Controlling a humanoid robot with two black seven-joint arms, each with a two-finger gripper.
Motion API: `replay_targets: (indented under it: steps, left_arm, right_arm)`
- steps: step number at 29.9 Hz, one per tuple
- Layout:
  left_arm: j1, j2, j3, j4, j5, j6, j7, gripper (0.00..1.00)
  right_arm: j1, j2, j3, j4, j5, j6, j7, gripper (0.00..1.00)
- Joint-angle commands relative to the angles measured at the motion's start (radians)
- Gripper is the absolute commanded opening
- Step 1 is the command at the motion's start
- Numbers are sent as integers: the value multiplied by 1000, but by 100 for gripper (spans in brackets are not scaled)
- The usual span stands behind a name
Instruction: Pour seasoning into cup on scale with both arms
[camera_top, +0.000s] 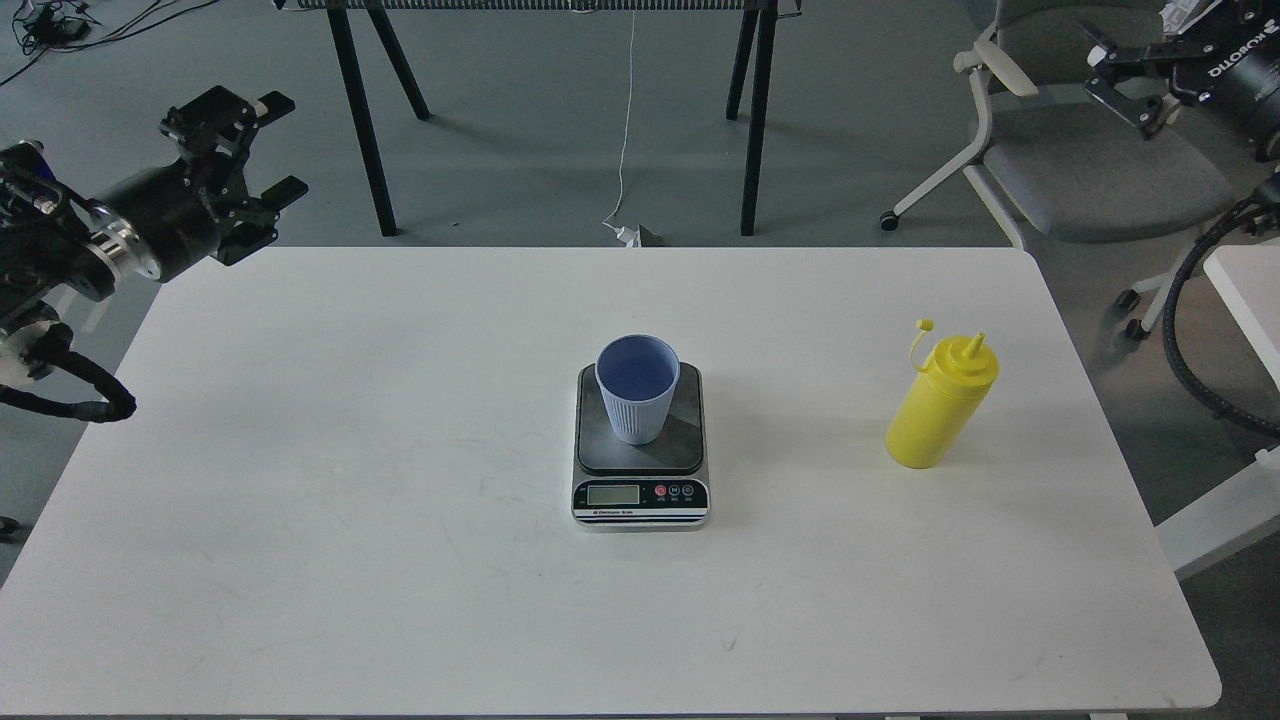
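The light blue ribbed cup stands upright on the dark platform of the scale, at the middle of the white table. The yellow seasoning bottle stands on the table's right side, its tethered cap hanging off to the left of the nozzle. My left gripper is open and empty, beyond the table's far left corner, far from the cup. My right gripper is open and empty at the top right, high over the chair and well beyond the bottle.
A grey office chair stands behind the table's far right corner. A black-legged table and a white cable are at the back. Another white tabletop sits at the right edge. My right arm's cable loom hangs beside it.
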Motion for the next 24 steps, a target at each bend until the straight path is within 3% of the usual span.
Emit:
replay_targets:
  steps: [1,12,24]
  left_arm:
    - [-32,-1,-3,11,-5,0,0,99]
    - [-102,-75,-11,43,-32,0,0,99]
    - [-292,-257,4,264,-32,0,0,99]
  right_arm:
    - [0,87,-4,-53,-5,5,6,97]
    - [5,193,-2,-78,-199,7,9,98]
    - [3,199,2,-129,-202,88,13,98]
